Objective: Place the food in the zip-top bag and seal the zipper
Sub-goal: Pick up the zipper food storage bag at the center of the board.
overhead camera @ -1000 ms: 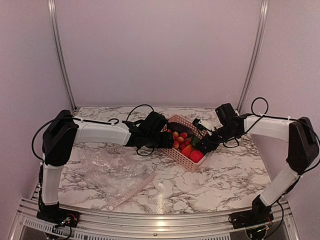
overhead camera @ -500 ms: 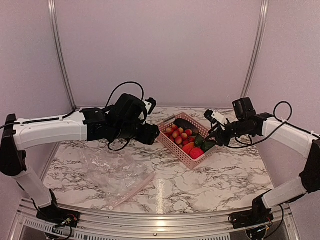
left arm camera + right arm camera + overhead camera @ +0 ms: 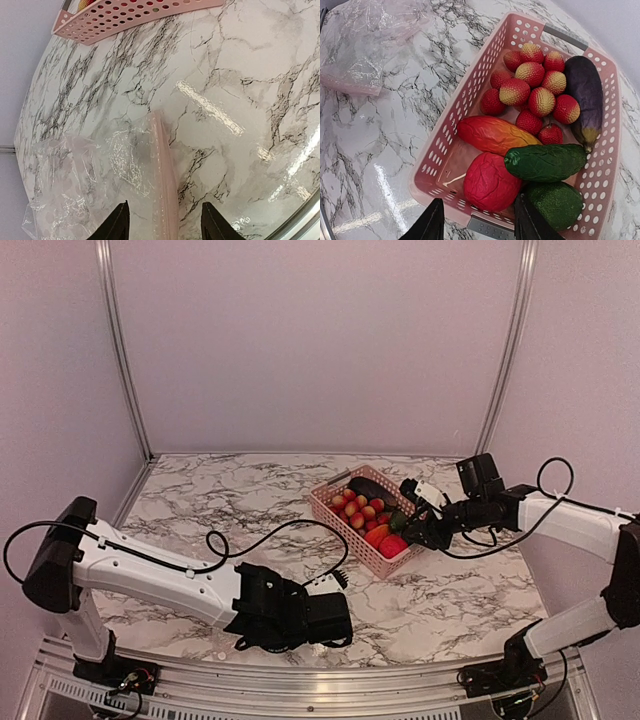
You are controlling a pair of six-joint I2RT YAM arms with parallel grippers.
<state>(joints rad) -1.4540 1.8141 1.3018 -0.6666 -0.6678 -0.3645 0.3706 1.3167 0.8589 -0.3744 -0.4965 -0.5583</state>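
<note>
food (image 3: 530,120): in basket (image 3: 465,107) | zip-top bag (image 3: 85,190): crumpled, lying flat | zipper (image 3: 162,175): pinkish strip

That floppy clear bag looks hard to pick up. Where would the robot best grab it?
Probably the pinkish zip strip along the mouth of the zip-top bag, from above, a finger each side. It looks like the only firm ridge on a bag lying flat, and the open left gripper straddles it.
</note>
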